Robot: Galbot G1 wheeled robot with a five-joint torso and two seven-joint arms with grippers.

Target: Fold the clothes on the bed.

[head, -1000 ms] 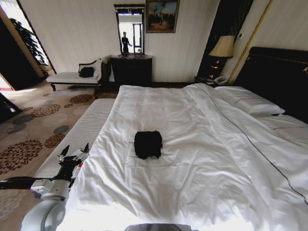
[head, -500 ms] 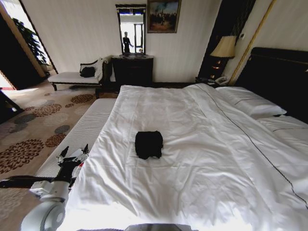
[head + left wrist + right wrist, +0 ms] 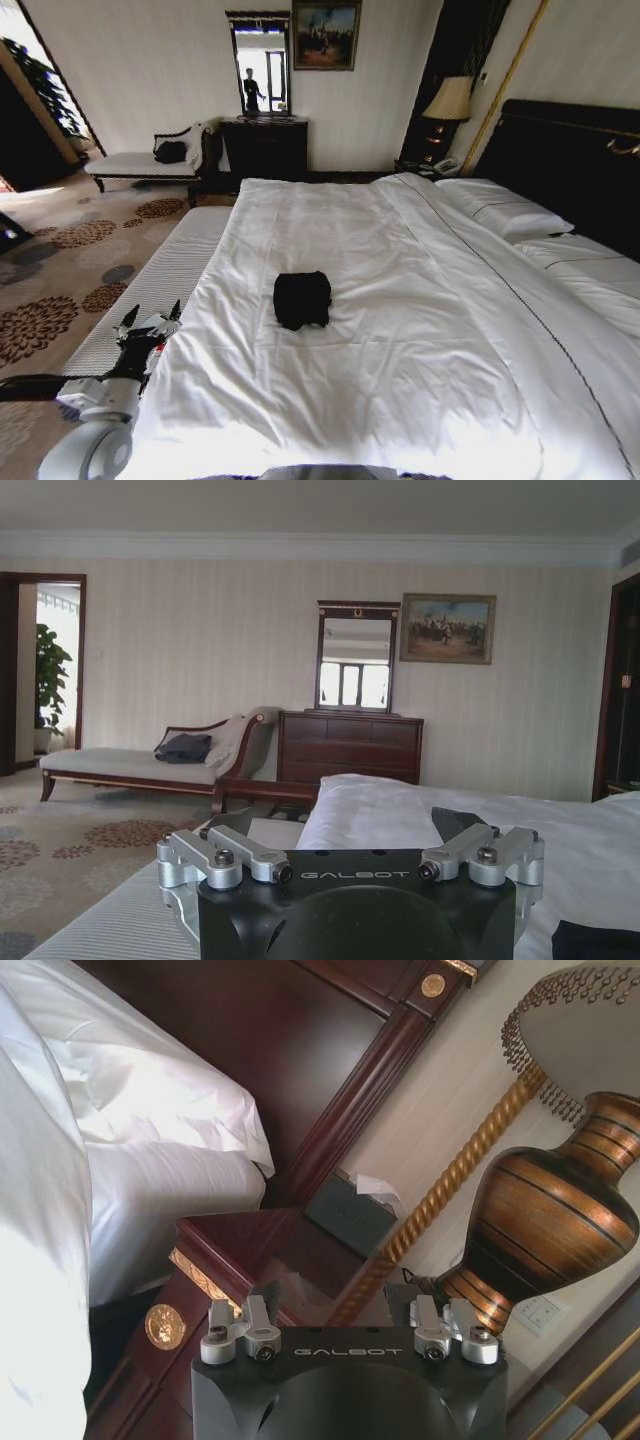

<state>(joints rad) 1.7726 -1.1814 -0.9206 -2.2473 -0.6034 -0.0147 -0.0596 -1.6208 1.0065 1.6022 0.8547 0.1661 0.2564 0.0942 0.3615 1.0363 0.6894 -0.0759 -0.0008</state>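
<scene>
The clothes (image 3: 302, 299) lie as a small black folded bundle on the white duvet, near the middle of the bed (image 3: 400, 300). A corner of the clothes (image 3: 595, 940) also shows in the left wrist view. My left gripper (image 3: 150, 322) hangs open and empty off the bed's left side, over the bench and well short of the bundle. In its own view the left gripper (image 3: 350, 830) points across the room toward the dresser. My right gripper (image 3: 338, 1305) is open with nothing in it, facing the nightstand beside the headboard.
A white-cushioned bench (image 3: 165, 275) runs along the bed's left side. Two pillows (image 3: 505, 210) lean at the dark headboard (image 3: 580, 150). A lamp (image 3: 540, 1210) stands on the nightstand (image 3: 260, 1250). A chaise (image 3: 140, 162) and a dresser (image 3: 262, 145) line the far wall.
The whole head picture has shifted a little, so the camera moved. The clothes lie as before and the left gripper keeps its place by the bench.
</scene>
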